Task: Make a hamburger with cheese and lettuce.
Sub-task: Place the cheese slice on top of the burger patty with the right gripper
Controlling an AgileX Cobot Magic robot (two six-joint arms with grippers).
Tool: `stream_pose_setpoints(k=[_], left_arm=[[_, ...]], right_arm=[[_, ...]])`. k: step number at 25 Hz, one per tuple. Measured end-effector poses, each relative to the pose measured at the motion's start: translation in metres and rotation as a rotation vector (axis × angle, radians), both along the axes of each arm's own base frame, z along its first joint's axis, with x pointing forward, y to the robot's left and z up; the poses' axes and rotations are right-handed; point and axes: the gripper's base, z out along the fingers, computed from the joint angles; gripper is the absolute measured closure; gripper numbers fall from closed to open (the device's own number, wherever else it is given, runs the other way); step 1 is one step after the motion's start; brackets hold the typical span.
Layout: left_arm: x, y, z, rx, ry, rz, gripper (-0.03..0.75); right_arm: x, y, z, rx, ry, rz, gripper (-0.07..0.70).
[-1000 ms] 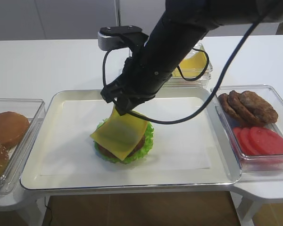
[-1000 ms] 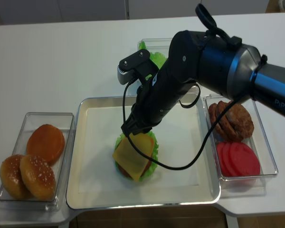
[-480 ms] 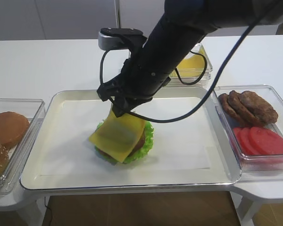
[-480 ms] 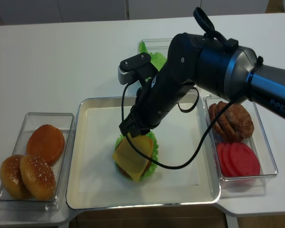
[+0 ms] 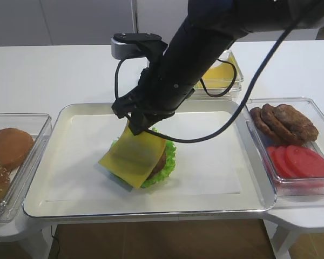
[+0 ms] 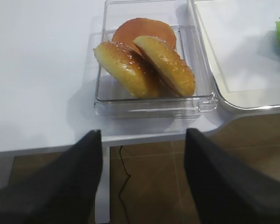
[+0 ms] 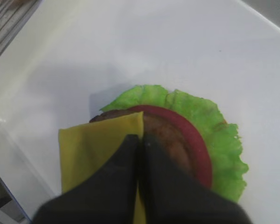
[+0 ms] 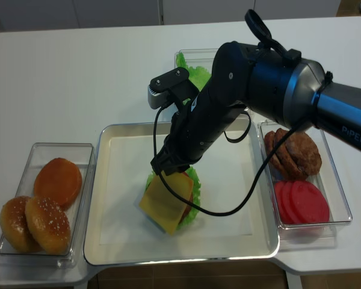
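Cheese pinched under right hand, over hamburger

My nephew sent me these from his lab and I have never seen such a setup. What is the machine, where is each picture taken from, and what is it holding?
It is a two-armed robot at a white table. Two pictures look down from above; two come from small cameras on the wrists.

The black right gripper is shut on one corner of the cheese, which hangs tilted over the hamburger, off to one side. Its wrist view shows the lettuce frilling round the patty and a red slice.

The left gripper is open, holding nothing, near a box of buns.

The hamburger lies on a tray. Another box holds patties and tomato slices.
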Motion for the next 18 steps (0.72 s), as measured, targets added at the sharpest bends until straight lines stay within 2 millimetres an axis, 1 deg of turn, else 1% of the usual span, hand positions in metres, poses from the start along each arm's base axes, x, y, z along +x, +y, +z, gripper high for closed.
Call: stream_pose_setpoints(k=[18], left_arm=[[0.0000,0.0000,0.0000,0.000,0.000,0.000,0.301]], right_arm=[[0.0018,-0.0030,-0.0017,-0.042,-0.035,0.020,0.604]])
